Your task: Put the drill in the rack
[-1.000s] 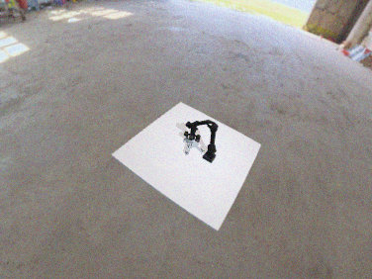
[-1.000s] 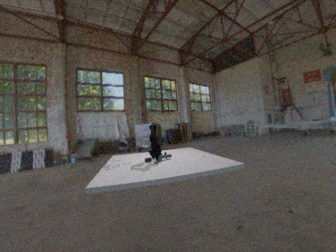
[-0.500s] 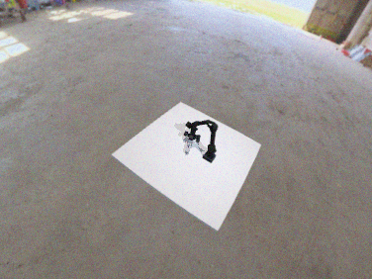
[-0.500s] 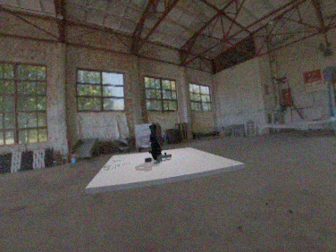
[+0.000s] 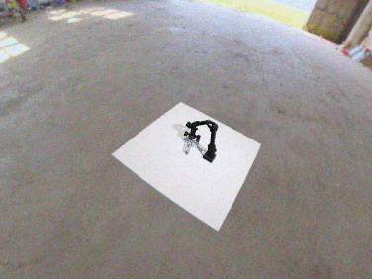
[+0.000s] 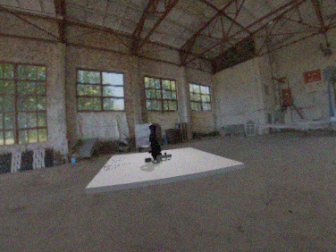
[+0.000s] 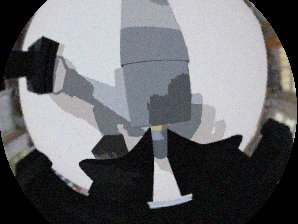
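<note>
In the wrist view a large grey cylindrical holder (image 7: 155,75) runs from the top edge towards the fingers. A short grey-blue stub of the drill (image 7: 160,148), with a yellowish band above it, sticks out of its near end. My gripper (image 7: 155,129) (image 5: 192,138) is shut on this stub, one black fingertip on each side. How far the drill reaches inside the holder is hidden. The key cannot be made out clearly; a darker patch shows at the top edge of the wrist view. The rack cannot be told apart from the other grey parts.
A white slab (image 5: 163,148) (image 6: 210,163) bears the arm and fixture. Paler grey-blue blocks (image 7: 198,102) flank the holder. A black block (image 7: 43,65) stands at the left of the wrist view. A dark faceted piece (image 7: 111,146) shows beside the left finger.
</note>
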Action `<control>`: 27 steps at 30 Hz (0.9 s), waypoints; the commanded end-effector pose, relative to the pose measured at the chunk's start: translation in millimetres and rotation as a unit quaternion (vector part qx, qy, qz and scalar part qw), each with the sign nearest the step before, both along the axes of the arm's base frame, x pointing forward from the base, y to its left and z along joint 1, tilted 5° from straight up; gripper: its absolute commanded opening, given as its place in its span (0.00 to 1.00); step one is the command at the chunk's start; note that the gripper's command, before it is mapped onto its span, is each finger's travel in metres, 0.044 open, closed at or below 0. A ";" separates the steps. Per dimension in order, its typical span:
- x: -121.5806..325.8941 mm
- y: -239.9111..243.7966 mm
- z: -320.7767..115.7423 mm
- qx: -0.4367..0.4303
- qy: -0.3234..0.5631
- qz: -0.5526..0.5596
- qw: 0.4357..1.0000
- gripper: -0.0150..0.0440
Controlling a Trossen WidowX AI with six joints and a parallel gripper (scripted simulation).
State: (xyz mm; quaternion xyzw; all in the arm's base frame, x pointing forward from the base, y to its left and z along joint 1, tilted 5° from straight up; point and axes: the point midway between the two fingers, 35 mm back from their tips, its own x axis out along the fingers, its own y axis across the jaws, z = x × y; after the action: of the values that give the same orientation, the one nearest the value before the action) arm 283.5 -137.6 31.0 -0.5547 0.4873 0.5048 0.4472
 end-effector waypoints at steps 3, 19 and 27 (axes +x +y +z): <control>1.4 -7.4 1.1 -0.002 0.002 0.001 1.000 0.25; 4.6 -31.6 5.1 -0.003 0.001 0.001 1.000 0.25; 4.7 -34.9 6.3 -0.003 0.000 0.000 1.000 0.34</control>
State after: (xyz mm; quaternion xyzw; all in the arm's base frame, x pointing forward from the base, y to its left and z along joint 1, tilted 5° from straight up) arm 288.1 -173.6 37.4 -0.5554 0.4894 0.5028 0.4463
